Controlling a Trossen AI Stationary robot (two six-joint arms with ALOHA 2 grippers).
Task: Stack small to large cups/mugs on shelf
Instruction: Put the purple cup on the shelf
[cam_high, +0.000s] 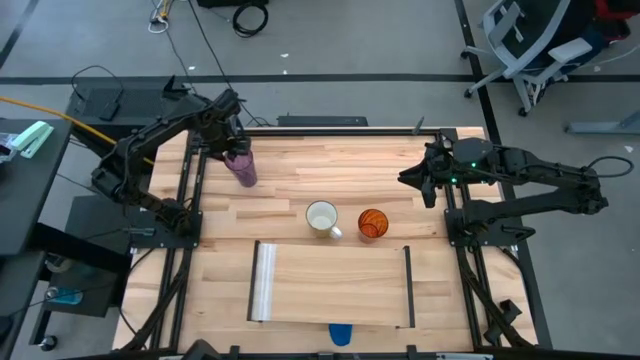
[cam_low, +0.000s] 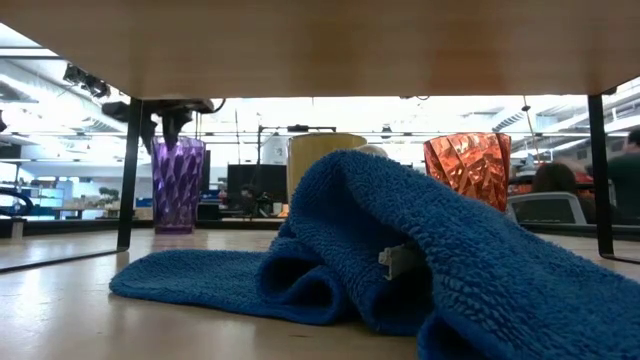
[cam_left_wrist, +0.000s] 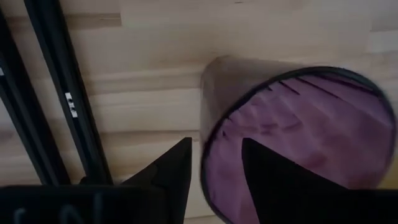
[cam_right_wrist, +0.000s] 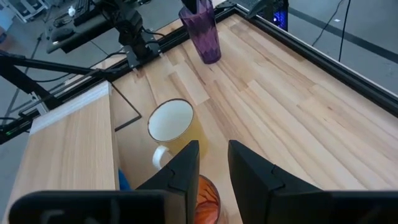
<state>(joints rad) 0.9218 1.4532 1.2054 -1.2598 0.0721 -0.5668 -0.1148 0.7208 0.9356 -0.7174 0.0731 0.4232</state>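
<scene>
The purple tumbler stands upright on its base on the slatted tabletop near the far left corner, also in the low view. My left gripper is open above it, pointing down. One finger is inside the tumbler's mouth and one is outside its rim. The white mug and the orange tumbler stand side by side at mid-table, just beyond the shelf. My right gripper waits open over the table's right side, above and to the right of the orange tumbler.
A blue cloth lies bunched at the near edge, in front of the low camera. The shelf has a shiny strip on its left end and a dark rail on its right. Black frame rails run beside the purple tumbler.
</scene>
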